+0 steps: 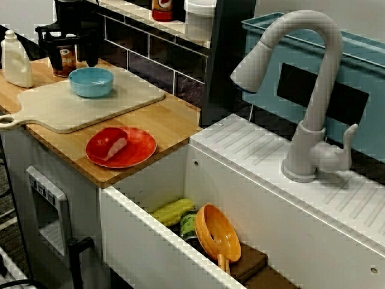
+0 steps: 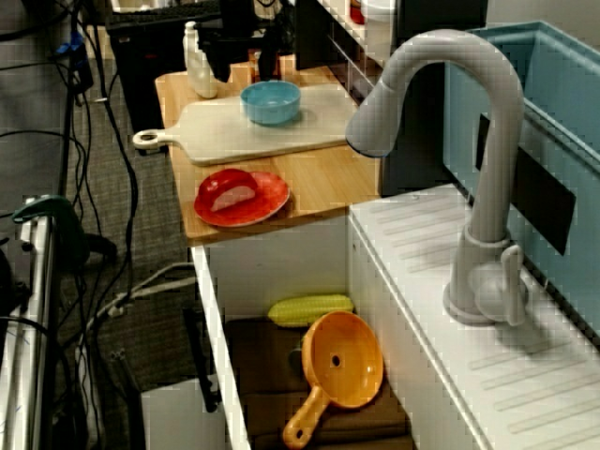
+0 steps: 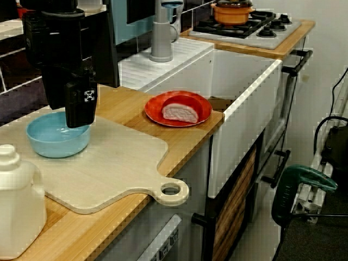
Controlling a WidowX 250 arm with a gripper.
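Note:
My black gripper (image 1: pixel 72 57) stands at the back of the wooden counter, just behind the blue bowl (image 1: pixel 91 82). Its fingers (image 1: pixel 91 55) hang apart, and a small brown jar (image 1: pixel 65 62) shows between them; whether they touch it I cannot tell. In the high view the gripper (image 2: pixel 246 58) is beyond the bowl (image 2: pixel 271 101), beside a white bottle (image 2: pixel 199 66). In the view from the counter's end the gripper (image 3: pixel 68 103) hides the bowl's (image 3: pixel 57 135) far rim. The bowl sits on a pale cutting board (image 1: pixel 72 108).
A red plate (image 1: pixel 137 146) holding a slice of meat (image 1: pixel 114 144) lies near the counter's edge. The sink holds a corn cob (image 2: pixel 310 308), an orange strainer (image 2: pixel 345 361) and a green can (image 1: pixel 189 226). A grey faucet (image 1: pixel 307 90) arches over it. A stove with an orange pot (image 3: pixel 232 12) lies beyond.

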